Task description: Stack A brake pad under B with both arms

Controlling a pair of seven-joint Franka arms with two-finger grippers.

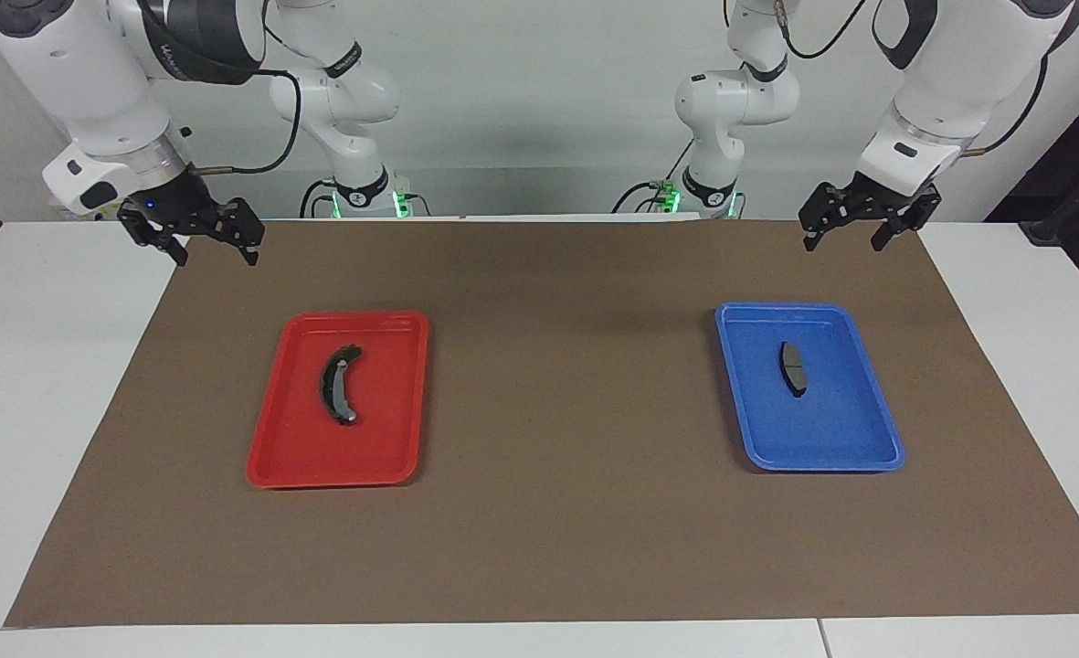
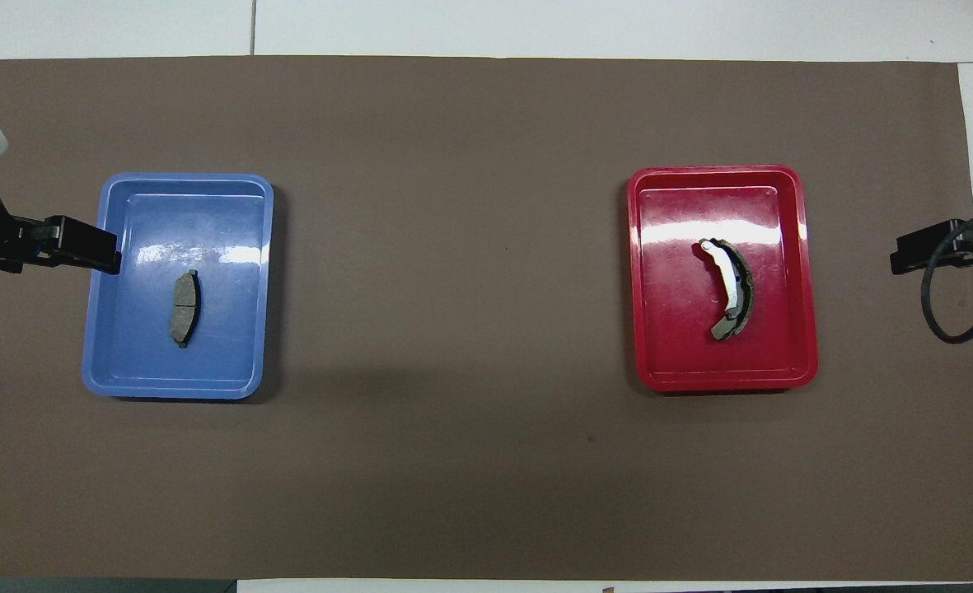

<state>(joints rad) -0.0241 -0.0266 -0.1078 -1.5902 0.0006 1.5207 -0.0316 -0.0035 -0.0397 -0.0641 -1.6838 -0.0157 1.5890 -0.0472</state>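
Presumably rigid, dense and flat, A brake pad (image 1: 792, 368) in the blue tray (image 1: 877, 429) near the left arm's table edge and B (image 1: 339, 385) in the red tray (image 1: 269, 457) suit edge pinches; left gripper (image 1: 859, 228) and right gripper (image 1: 199, 239) hang open, empty.

Glossy, smooth plastic in the red tray (image 2: 799, 272) and the blue tray (image 2: 259, 272), bright glare streaks across both floors. Matt brown paper-like sheet (image 2: 470, 329) over a smooth white counter (image 1: 55, 366). Dull, slightly rough dark grey on the short brake pad (image 2: 184, 308). Black curved brake piece (image 2: 732, 288) with a paler, shinier strip catching light.
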